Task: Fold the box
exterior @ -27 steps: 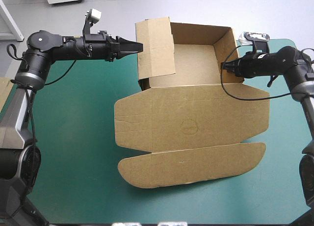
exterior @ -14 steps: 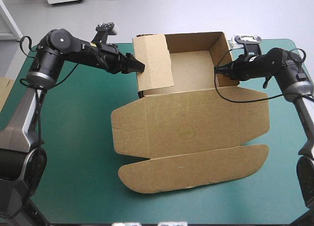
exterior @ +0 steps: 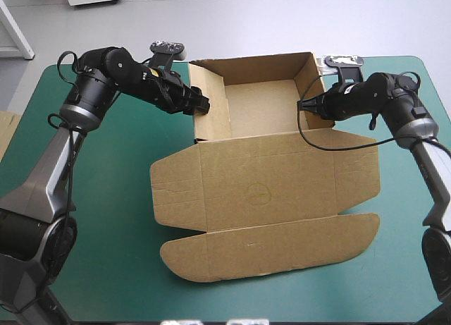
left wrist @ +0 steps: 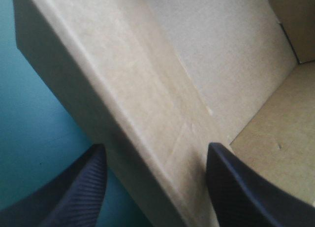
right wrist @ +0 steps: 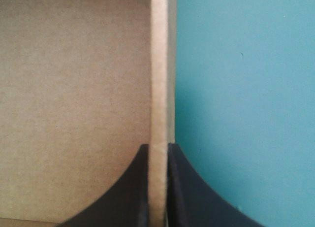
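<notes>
The brown box (exterior: 261,191) lies mid-table as an open tray (exterior: 261,103) at the far side, with its lid flat toward the front and a rounded flap (exterior: 268,251) nearest. My left gripper (exterior: 204,105) is at the tray's left wall. In the left wrist view it (left wrist: 155,187) stands open, the wall's folded top edge (left wrist: 147,104) running between the spread fingers. My right gripper (exterior: 304,105) is at the right wall. In the right wrist view it (right wrist: 158,187) is shut on that wall's edge (right wrist: 158,79).
The teal-green cover (exterior: 99,240) lies bare to the left of and in front of the box. A strip of more brown board (exterior: 5,131) shows at the table's left edge. The lid's side wings reach out on both sides.
The tall left flap that leaned over the tray now stands folded as a low wall. My left gripper swung toward the box's left wall. The box and right gripper shifted left.
</notes>
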